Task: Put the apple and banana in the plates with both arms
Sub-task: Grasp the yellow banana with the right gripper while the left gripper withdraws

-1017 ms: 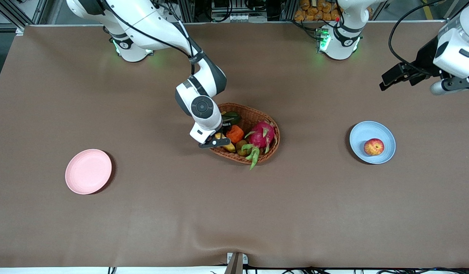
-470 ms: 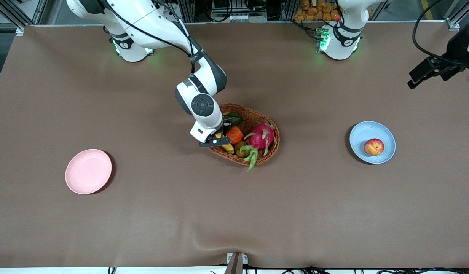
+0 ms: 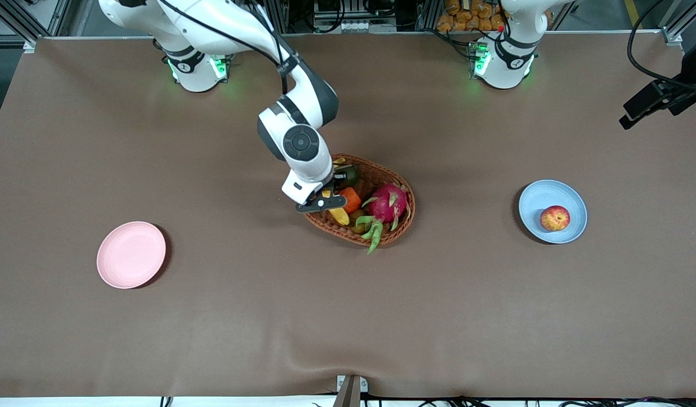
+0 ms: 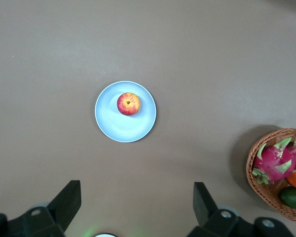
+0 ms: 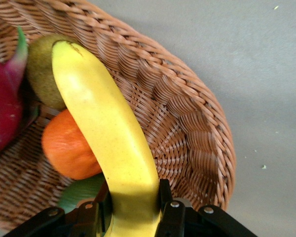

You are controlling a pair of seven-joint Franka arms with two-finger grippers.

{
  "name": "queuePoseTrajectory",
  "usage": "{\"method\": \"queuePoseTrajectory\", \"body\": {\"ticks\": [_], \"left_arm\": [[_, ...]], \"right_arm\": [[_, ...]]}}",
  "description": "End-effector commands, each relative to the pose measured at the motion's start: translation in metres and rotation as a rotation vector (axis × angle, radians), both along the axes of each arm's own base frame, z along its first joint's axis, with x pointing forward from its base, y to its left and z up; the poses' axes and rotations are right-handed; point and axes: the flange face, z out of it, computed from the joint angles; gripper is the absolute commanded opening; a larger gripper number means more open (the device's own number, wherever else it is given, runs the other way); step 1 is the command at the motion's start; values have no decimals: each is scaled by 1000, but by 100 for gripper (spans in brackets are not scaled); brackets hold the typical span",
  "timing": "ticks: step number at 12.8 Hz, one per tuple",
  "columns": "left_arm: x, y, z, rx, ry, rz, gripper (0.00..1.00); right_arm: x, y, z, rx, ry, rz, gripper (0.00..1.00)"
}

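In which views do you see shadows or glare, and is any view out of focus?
Front view: soft dark shadows beside the pink plate, the blue plate and the wicker basket; green glow at both bases. Left wrist view: even light, sharp apple. Right wrist view: close banana slightly soft, no glare.

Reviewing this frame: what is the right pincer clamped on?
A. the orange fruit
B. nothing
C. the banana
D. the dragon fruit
C: in the right wrist view the right pincer is shut on the banana, its fingers pressing both sides of the fruit over the wicker basket.
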Motion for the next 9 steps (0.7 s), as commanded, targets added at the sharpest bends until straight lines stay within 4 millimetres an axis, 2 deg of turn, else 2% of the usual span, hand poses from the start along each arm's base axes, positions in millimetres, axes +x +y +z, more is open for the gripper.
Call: {"method": "queuePoseTrajectory", "body": {"ticks": [1,3,4,7,8,9], "left_arm": [[-8,7,5,-8,5,-6,100],[-8,6,0,-18,17,-14,100],[-9,6,-1,-25,22,-16,100],[-9,9,-2,-38,42,-24,100],[-8,7,-2,-37,42,-26,100],[-7,4,-2,-36,43,-30,100]], "right_arm": [[0,-5,17,-4,0,-15,13],[4,-8,25,3,-11,-16,12],[12,-17,35,14,-22,-33,0],[28,-46,64,8,-10,-81,0],[37,-62,73,12,-15,-106,0],[51,-86,77,10,-11,-146,0]]}}
